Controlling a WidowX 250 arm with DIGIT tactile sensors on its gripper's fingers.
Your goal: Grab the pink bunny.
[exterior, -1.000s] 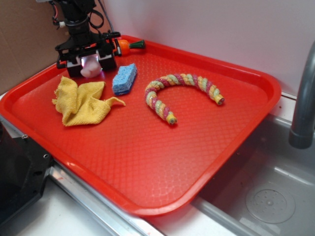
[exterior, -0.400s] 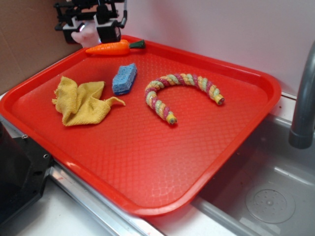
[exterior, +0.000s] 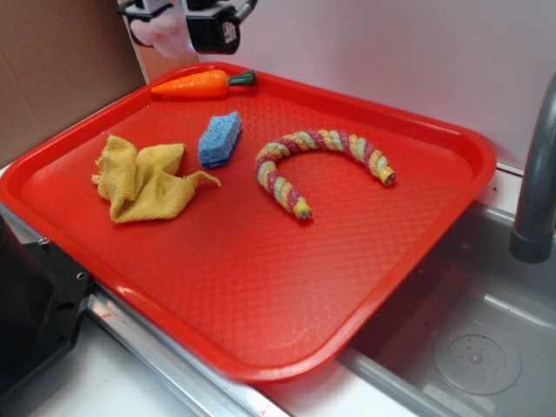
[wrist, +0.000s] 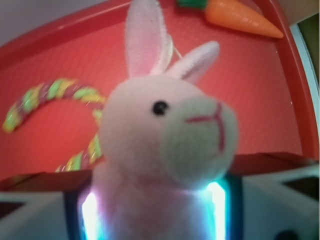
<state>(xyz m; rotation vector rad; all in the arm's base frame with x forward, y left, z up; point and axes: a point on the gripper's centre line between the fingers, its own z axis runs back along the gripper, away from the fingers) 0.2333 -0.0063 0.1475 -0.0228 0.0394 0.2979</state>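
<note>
Fingers of my gripper (exterior: 178,22) are clamping the pink bunny (exterior: 163,30) between them, above the tray's (exterior: 452,187) back corner.

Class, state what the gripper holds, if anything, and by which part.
The small pale pink plush bunny, gripped by its lower body between the fingers; head and ears free.

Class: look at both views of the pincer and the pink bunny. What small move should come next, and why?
Probably just hold the grip and pause the lift. The pincer is shut on the pink bunny, which hangs above the red tray's back corner, clear of the plastic carrot. The grab looks done.
</note>
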